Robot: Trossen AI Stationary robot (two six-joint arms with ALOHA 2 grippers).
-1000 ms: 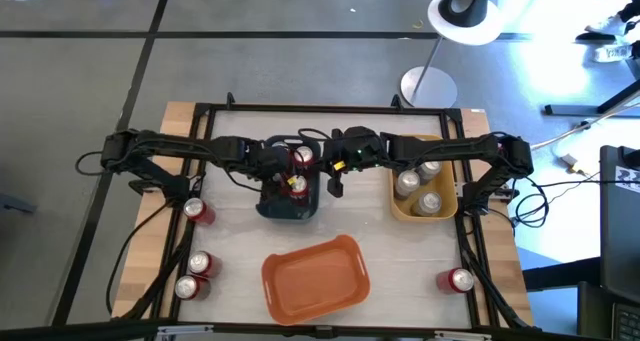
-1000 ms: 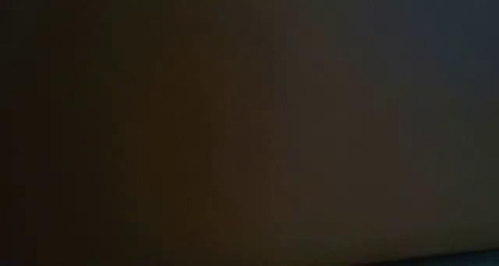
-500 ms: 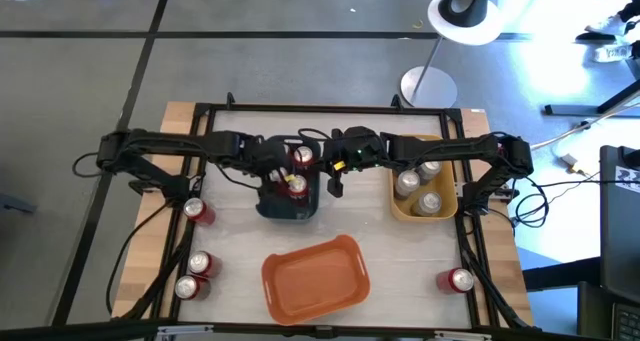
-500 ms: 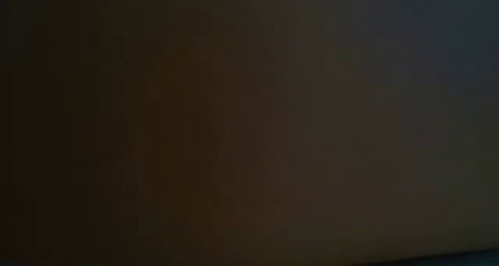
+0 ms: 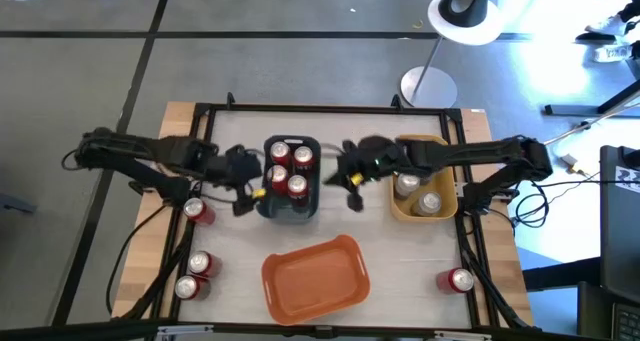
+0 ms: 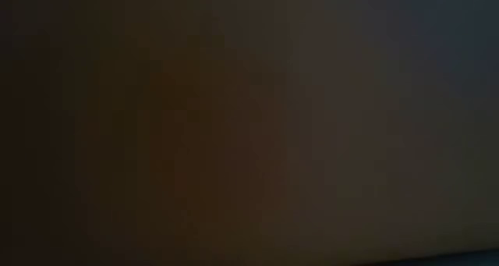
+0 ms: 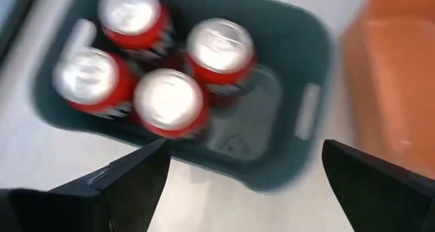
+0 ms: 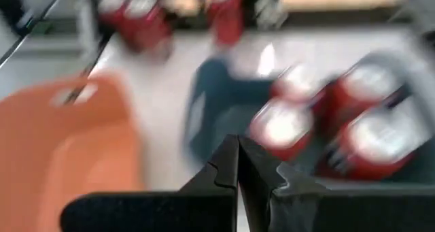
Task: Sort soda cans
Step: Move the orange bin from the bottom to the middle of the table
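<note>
Several red soda cans point(image 7: 170, 99) stand upright in a dark teal bin point(image 5: 292, 206), their silver tops showing. My left gripper point(image 7: 245, 191) hangs open just left of that bin point(image 7: 299, 116), touching nothing; in the high view the left gripper point(image 5: 250, 193) is beside the bin's left wall. My right gripper point(image 8: 238, 165) is shut and empty, and in the high view the right gripper point(image 5: 352, 189) is between the teal bin and a yellow bin point(image 5: 400, 213) holding silver cans point(image 5: 428, 201). More red cans lie on the table: one point(image 5: 198, 211), two point(image 5: 192, 276) and one point(image 5: 458, 279).
An orange tray point(image 5: 315, 276) sits near the table's front edge, in front of the teal bin. A black frame rail point(image 5: 320, 108) runs round the table top. The low view is dark and shows nothing.
My left gripper has drawn back from above the teal bin toward the table's left. My right gripper has moved right, away from the teal bin toward the yellow bin. The can tops in the teal bin, partly covered by the arms before, now show in full.
</note>
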